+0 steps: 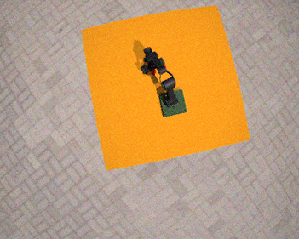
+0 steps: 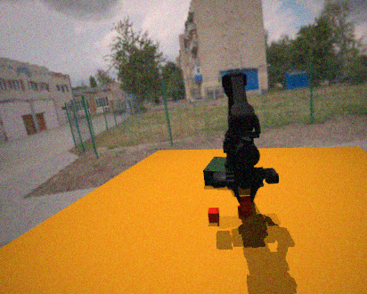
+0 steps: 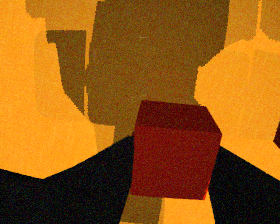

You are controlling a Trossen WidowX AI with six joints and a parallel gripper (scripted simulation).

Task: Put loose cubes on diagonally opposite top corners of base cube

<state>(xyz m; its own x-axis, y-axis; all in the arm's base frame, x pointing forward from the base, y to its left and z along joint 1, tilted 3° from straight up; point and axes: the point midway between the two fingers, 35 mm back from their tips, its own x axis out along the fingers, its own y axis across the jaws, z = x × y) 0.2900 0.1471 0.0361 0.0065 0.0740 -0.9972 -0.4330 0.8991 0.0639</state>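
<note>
My gripper (image 2: 246,201) (image 3: 172,149) is shut on a dark red cube (image 2: 247,200) (image 3: 175,162), one finger on each side, and holds it nearly level. In the exterior view a second red cube (image 2: 242,211) shows just below the held one. Whether they touch is unclear, and the held cube hides it in the wrist view. A third red cube (image 2: 214,216) (image 3: 277,135) stands apart on the mat, left in the exterior view and cut off at the wrist view's right edge. Which standing cube is the fixed base is unclear. The arm hides most of the cubes in the top view.
The orange mat (image 1: 210,51) (image 2: 125,249) carries everything. The arm stands on a dark green block (image 1: 180,105) (image 2: 214,165) behind the cubes as the exterior camera sees them. The arm's shadow falls across the mat. The third cube stands apart from the gripper.
</note>
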